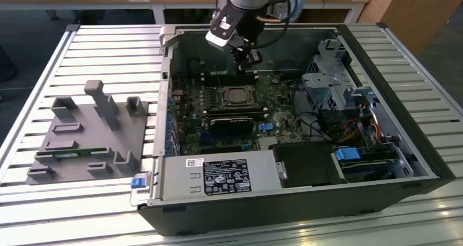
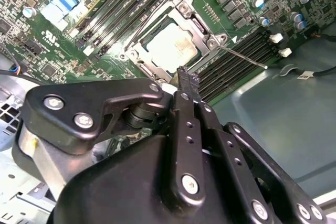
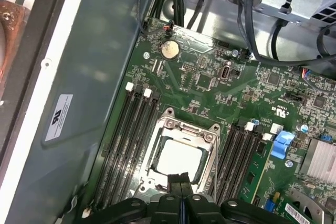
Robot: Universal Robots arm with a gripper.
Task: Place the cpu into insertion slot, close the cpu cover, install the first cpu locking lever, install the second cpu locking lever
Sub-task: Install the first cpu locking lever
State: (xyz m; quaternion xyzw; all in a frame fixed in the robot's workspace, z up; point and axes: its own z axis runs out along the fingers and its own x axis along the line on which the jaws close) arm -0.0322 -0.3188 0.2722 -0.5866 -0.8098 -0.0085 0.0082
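The cpu (image 3: 176,158) lies flat in the insertion slot (image 2: 134,56), its dull silver top showing through the window of the cpu cover (image 2: 200,30). The cover looks to be lying down over the chip, not standing open. So I judge the first two steps done and the first locking lever to be the step in hand.

From one corner of the insertion slot a thin wire lever (image 2: 241,56) slants out across the dark memory slots (image 2: 231,72) beside it. It seems to stand free of its catch, though the angle makes that hard to tell.

The gripper (image 2: 186,74) hovers above the edge of the insertion slot with its fingers pressed together and nothing between them. In both wrist views the tips hang clear of the frame.

Latching, in my judgement, calls for the closed tip to meet that thin wire squarely, press it down and steer it sideways under its hook without sliding off onto the memory slots.

The insertion slot sits on the green board inside an open computer case (image 1: 391,67) on the slatted bench (image 1: 108,56).
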